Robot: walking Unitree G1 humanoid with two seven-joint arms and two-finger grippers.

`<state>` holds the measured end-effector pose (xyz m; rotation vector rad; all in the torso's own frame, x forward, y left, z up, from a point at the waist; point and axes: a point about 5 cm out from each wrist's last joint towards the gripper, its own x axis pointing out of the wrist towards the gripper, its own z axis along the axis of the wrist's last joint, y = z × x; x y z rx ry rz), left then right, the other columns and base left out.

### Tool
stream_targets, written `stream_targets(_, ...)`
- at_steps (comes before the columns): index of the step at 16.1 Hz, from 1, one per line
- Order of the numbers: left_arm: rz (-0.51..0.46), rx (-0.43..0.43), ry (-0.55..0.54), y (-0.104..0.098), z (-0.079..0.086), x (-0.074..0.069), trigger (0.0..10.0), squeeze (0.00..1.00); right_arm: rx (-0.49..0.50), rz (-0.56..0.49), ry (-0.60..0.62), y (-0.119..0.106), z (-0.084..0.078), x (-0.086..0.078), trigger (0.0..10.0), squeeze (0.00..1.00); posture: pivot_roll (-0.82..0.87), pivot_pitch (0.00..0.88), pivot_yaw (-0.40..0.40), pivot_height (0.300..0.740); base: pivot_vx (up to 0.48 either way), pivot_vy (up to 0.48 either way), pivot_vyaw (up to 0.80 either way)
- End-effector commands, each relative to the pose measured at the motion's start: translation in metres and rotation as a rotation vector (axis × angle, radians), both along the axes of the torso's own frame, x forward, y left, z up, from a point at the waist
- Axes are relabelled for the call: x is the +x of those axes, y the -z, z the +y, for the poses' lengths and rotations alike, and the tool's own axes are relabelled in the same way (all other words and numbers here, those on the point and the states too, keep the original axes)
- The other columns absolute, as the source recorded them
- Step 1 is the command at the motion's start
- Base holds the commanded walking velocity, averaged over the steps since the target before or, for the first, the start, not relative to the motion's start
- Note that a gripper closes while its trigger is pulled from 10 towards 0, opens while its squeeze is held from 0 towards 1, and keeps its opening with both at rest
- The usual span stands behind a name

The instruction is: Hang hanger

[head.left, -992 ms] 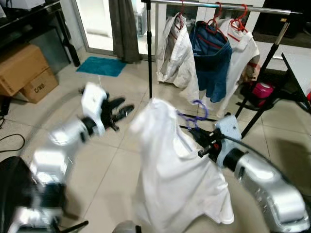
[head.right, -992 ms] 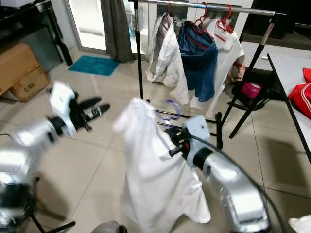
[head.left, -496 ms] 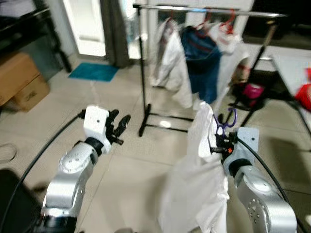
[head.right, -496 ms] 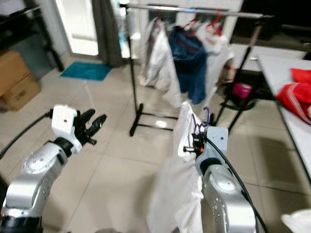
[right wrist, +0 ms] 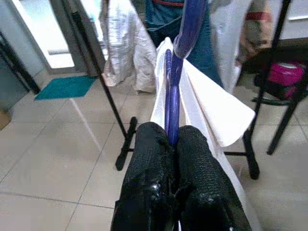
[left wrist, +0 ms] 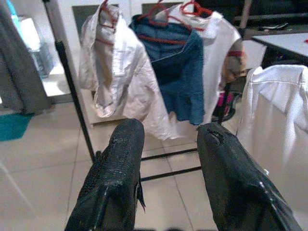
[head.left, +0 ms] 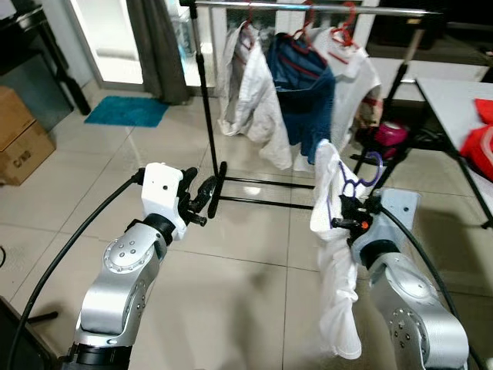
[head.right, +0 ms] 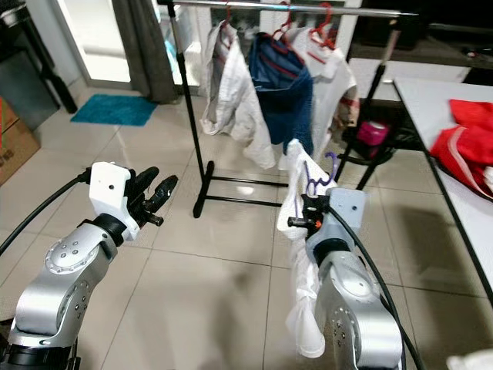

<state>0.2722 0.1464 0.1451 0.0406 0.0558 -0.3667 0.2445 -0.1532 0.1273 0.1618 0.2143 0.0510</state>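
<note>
A purple hanger (head.left: pixel 359 179) carries a white shirt (head.left: pixel 333 254) that hangs down to near the floor. My right gripper (head.left: pixel 344 213) is shut on the hanger (right wrist: pixel 169 96), below its hook. The clothes rack (head.left: pixel 308 8) stands ahead; from its silver rail several garments on red hangers hang: a white shirt (head.left: pixel 248 92), a blue denim piece (head.left: pixel 306 92) and another white shirt (head.left: pixel 358 85). My left gripper (head.left: pixel 206 193) is open and empty, held out low to the left of the rack's black post (head.left: pixel 206 100).
The rack's black foot bars (head.left: pixel 266 203) lie on the tiled floor ahead. A white table (head.right: pixel 451 154) with red cloth (head.right: pixel 466 146) stands at the right. A teal mat (head.left: pixel 127 112) and a cardboard box (head.left: pixel 23 139) are at the left, by a dark curtain (head.left: pixel 158 46).
The camera has turned and neared the rack. The white shirt has swung from spread before me to hanging narrow at my right gripper. My left arm is steadier and points forward.
</note>
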Motion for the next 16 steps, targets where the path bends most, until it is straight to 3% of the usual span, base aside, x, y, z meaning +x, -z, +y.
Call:
stream_targets(1,0.003,0.002,-0.004,-0.002,-0.003,0.001,10.0,0.0,0.0,-0.051,-0.021,-0.011,0.001,0.0,10.0,0.0,0.06,0.0,0.039,0.74,0.386,0.0,0.0)
stream_targets(4,-0.002,0.002,0.013,-0.006,-0.005,0.001,10.0,0.0,0.01,-0.061,-0.012,-0.013,-0.002,0.003,10.0,0.0,0.06,0.0,0.046,0.74,0.389,0.0,0.0)
stream_targets(9,-0.011,0.01,-0.033,-0.009,0.004,0.007,10.0,0.0,-0.002,-0.078,-0.016,-0.014,-0.004,0.002,10.0,0.0,0.05,0.0,0.031,0.74,0.39,0.0,0.0)
stream_targets(14,-0.014,0.002,-0.006,-0.011,-0.001,0.006,10.0,0.0,0.014,-0.104,0.008,-0.021,-0.008,0.004,10.0,0.0,0.05,0.0,0.018,0.74,0.388,0.0,0.0)
stream_targets(16,-0.01,0.001,-0.004,-0.009,-0.004,0.008,10.0,0.0,-0.022,-0.092,-0.019,-0.02,-0.009,0.002,10.0,0.0,0.03,0.0,0.02,0.74,0.39,0.0,0.0)
